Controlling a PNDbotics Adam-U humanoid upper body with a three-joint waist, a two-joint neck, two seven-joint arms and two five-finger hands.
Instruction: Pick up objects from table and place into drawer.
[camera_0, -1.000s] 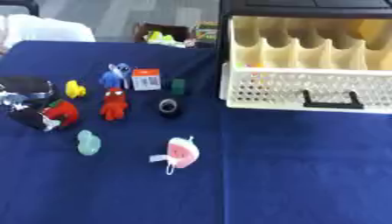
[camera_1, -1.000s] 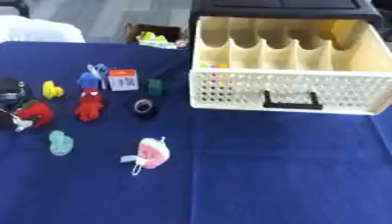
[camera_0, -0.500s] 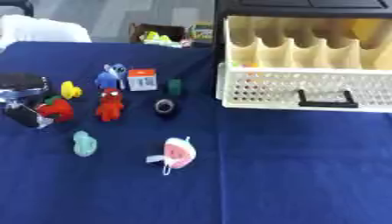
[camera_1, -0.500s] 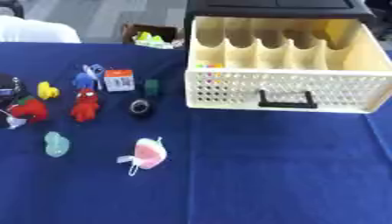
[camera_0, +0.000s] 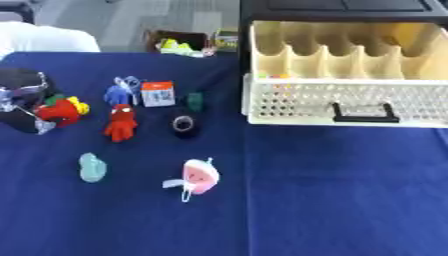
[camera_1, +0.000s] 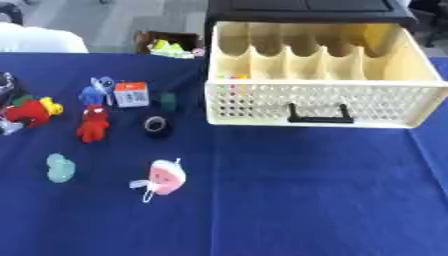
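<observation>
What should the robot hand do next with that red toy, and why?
Probably lift it. The left robot hand at the table's left edge seems curled round the red toy, which sits low by the yellow toy. The open drawer is far to the right, so it must rise before carrying across.
</observation>
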